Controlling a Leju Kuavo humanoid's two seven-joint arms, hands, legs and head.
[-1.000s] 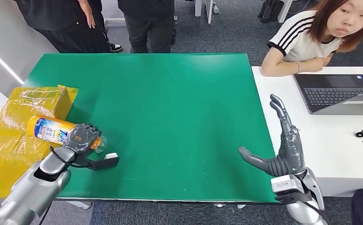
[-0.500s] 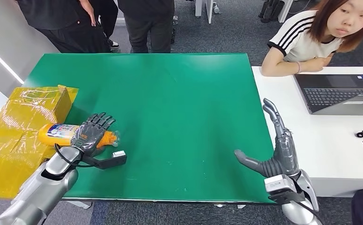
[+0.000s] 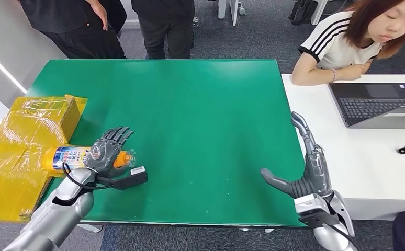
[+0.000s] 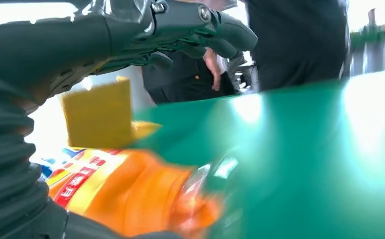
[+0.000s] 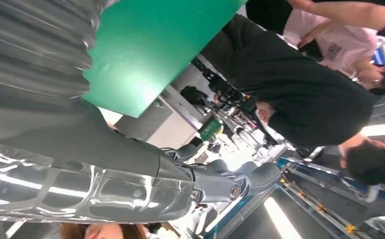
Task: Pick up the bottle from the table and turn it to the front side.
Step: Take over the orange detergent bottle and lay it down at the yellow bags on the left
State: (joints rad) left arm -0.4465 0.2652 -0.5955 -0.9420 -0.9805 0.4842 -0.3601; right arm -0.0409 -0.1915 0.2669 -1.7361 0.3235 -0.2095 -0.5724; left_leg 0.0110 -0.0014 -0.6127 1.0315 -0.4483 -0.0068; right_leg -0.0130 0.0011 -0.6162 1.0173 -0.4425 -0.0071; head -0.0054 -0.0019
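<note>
**Bottle under left hand, fingers splayed — no firm grasp, turn not confirmed**

Progress, left to right:
- Yellow tape-wrapped cardboard box [image 3: 27,136] sits at the tabletop's left edge. The orange plastic bottle with the blue-and-white label [image 3: 70,156] lies on its side just beside it, at the left edge of the green tabletop [image 3: 190,115], clear cap end pointing toward the table's middle.
- Left hand [image 3: 105,149] is laid over the bottle's neck end. In the head view its fingers are spread and extended past the bottle, not wrapped round it. In the left wrist view the fingers [image 4: 200,22] arch above the orange body with a gap showing. I read that as open, resting on or hovering at the bottle; actual contact is hard to confirm.
- My call: pick-up is not secured and the bottle is not lifted. Label partly faces up, but I can't tell whether that counts as the front side. Left to do: draw the open hand away, leaving the bottle lying there.

Pose:
- Left arm comes in low from the near-left corner, wrist over the tabletop, palm down.
- Right hand [image 3: 307,167] stands near the tabletop's right edge, palm toward the middle, fingers straight up, thumb out, holding nothing. Looks parked.
</note>
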